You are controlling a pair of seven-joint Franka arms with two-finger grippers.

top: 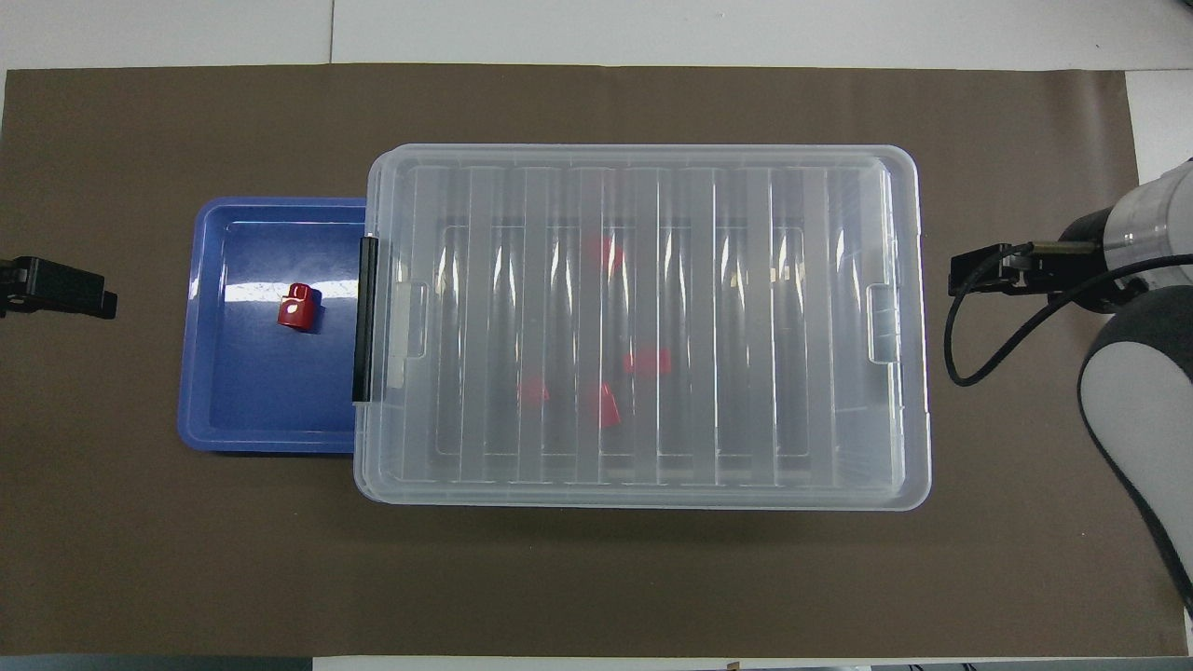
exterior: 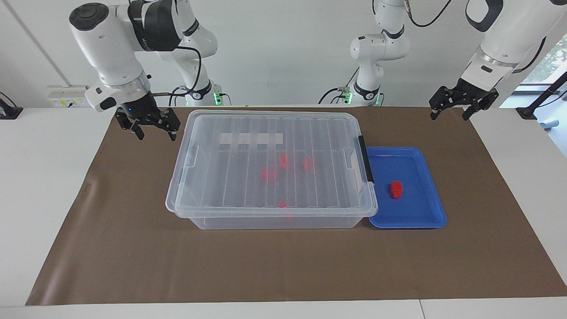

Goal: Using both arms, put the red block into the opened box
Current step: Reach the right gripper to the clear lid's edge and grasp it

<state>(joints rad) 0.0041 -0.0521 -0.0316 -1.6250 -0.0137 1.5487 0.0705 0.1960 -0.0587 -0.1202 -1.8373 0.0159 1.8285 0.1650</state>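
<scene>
The box [exterior: 230,177] [top: 746,326] is a clear bin in the middle of the brown mat, with its ribbed lid lying shut on top. Several red blocks show blurred through the lid. One red block [exterior: 396,189] [top: 298,308] sits alone in the blue tray [exterior: 412,208] [top: 261,391], beside the box's black latch [exterior: 366,159] toward the left arm's end. My right gripper [exterior: 156,133] [top: 979,273] hangs open and empty just off the box's unlatched end. My left gripper [exterior: 449,116] [top: 61,289] waits open and empty over the mat's edge, clear of the tray.
The brown mat [exterior: 283,266] covers most of the white table. The green-lit bases of my two white arms stand at the robots' end, just past the box. A black cable [top: 960,345] loops above my right gripper.
</scene>
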